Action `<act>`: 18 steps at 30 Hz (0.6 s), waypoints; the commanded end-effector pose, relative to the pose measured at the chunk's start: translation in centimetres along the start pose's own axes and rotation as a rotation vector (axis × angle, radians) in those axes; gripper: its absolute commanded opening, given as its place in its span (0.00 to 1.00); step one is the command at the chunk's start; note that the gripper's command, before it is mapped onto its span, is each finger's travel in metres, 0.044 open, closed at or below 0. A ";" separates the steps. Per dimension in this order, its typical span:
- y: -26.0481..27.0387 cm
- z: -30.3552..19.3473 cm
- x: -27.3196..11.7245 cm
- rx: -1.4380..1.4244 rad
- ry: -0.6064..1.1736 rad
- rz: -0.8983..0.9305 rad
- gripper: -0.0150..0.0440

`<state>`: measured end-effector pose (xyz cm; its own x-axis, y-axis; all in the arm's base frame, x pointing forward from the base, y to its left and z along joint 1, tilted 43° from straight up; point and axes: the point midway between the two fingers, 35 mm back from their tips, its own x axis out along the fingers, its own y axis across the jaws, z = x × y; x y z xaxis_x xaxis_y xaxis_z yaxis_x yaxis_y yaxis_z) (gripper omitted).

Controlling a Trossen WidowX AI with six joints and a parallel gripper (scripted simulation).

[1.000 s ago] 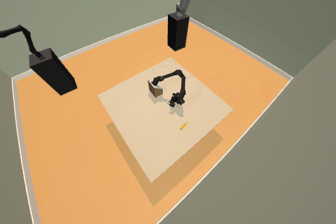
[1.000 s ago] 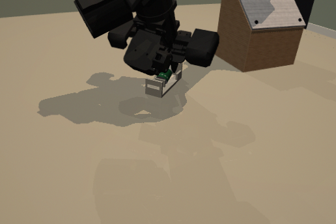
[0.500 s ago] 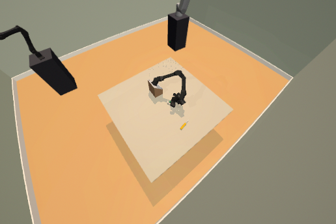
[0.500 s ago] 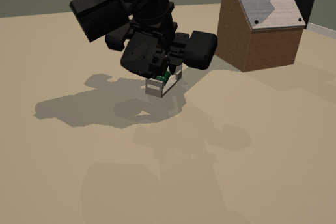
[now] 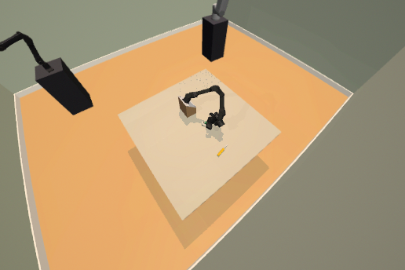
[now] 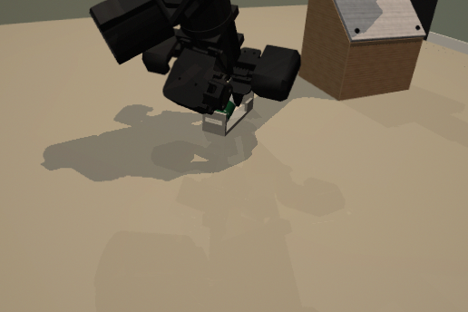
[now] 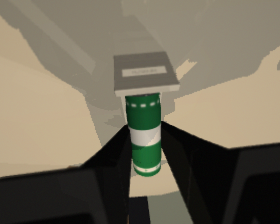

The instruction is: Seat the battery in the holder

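Top view, arm: the black arm [image 5: 222,100] bends down to the counter [image 5: 165,177] [image 6: 363,250] [image 7: 21,95], its tool [image 5: 209,123] [image 6: 227,101] [image 7: 143,128] low over the holder [image 5: 203,123] [image 6: 214,124] [image 7: 146,72].
Top view, screwdriver: a yellow-handled one [image 5: 221,151] lies well apart from the work; leave it be.
Exterior view, battery: the green battery [image 6: 229,108] [image 7: 145,117] shows between the holder's end walls, partly hidden by the tool; whether it touches the holder's floor cannot be told.
Exterior view, pitch: the tool leans, so the battery is probably tilted too; bring it level gradually, turning about the spring end.
Wrist view, tool: fingers closed part way, one on each side of the battery, gripping it around the white band.
Wrist view, spring end: the battery's far end reaches the labelled end wall, and the spring is out of sight; likely it is being squeezed there, so hold that push lightly.
Wrist view, lip end: the near end looks still proud; keep just enough spring travel for it to drop clear of the lip, then ease back under it.
Wrist view, line: the battery runs nearly straight with the holder; keep it so, and if it binds, back off rather than bear down.
Wrist view, release: once flat, open gently and rise straight, brushing nothing.
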<state>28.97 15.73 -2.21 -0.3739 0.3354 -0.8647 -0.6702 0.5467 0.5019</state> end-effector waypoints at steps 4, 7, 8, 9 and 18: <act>-0.1 0.7 -0.2 -0.003 -0.006 -0.002 0.39; -0.1 0.7 -0.2 -0.003 -0.006 -0.002 0.39; -0.1 0.7 -0.2 -0.003 -0.006 -0.002 0.39; -0.1 0.7 -0.2 -0.003 -0.006 -0.002 0.39; -0.3 0.7 0.1 0.002 -0.047 -0.007 0.39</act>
<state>29.15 15.86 -2.38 -0.3694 0.3429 -0.8637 -0.6673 0.5489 0.5034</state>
